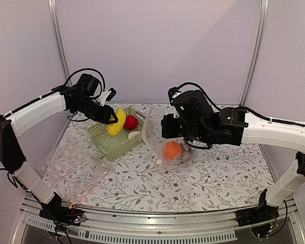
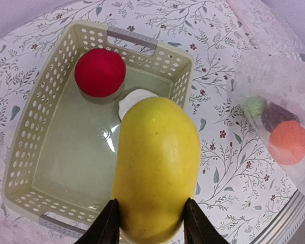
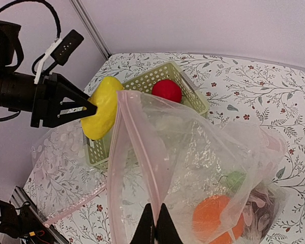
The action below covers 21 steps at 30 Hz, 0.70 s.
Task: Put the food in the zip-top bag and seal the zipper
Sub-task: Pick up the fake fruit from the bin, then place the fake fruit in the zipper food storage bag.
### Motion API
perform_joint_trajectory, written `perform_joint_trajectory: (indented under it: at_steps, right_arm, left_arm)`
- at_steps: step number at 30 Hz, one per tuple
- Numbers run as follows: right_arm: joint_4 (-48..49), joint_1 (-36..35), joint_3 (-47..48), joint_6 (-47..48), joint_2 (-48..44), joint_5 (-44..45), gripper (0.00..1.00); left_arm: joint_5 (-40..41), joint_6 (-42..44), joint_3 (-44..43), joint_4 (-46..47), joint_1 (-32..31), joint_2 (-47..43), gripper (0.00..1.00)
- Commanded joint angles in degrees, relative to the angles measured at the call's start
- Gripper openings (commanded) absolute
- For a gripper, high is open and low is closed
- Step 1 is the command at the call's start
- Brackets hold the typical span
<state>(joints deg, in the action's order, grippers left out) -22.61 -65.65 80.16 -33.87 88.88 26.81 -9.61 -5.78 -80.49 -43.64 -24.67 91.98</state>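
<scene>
Floral tablecloth point(image 1: 203, 173), roughly halfway: your left gripper point(image 2: 151, 206) clamps the yellow fruit point(image 2: 157, 168) above the basket point(image 2: 35, 127). Your right gripper point(image 3: 155, 216), pinched tight, lifts the bag point(image 3: 193, 147) by its rim. The orange point(image 3: 211, 216), green piece point(image 3: 236, 180) and maroon piece point(image 3: 262, 213) are bagged. The red ball point(image 2: 99, 72), white piece point(image 2: 134, 99) and zipper point(image 3: 114, 152) remain.

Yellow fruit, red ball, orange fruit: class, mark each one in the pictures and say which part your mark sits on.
Yellow fruit point(image 2: 157, 168): left wrist view, middle of its body.
Red ball point(image 2: 99, 72): left wrist view, its centre.
Orange fruit point(image 1: 172, 150): top view, its centre.
</scene>
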Motion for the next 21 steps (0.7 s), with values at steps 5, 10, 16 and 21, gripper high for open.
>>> perform_joint_trajectory:
  at_steps: [5, 10, 16, 21]
  right_arm:
    - [0.25, -0.44, 1.61, -0.28, 0.24, 0.53, 0.00]
    - [0.27, -0.38, 2.08, -0.19, 0.56, 0.36, 0.00]
    - [0.48, -0.41, 3.56, -0.41, 1.88, -0.96, 0.00]
    - [0.79, -0.58, 3.95, -0.58, 2.44, -1.73, 0.00]
  left_arm:
    - [-25.64, 1.13, 5.55, 12.88, -3.09, -12.31, 0.35]
    - [-29.92, -1.48, 11.41, 23.05, -9.30, -18.48, 0.35]
    - [-24.54, -6.77, 19.64, 37.07, -13.68, -23.35, 0.35]
    - [-20.51, -8.56, 21.86, 39.98, -15.44, -22.79, 0.35]
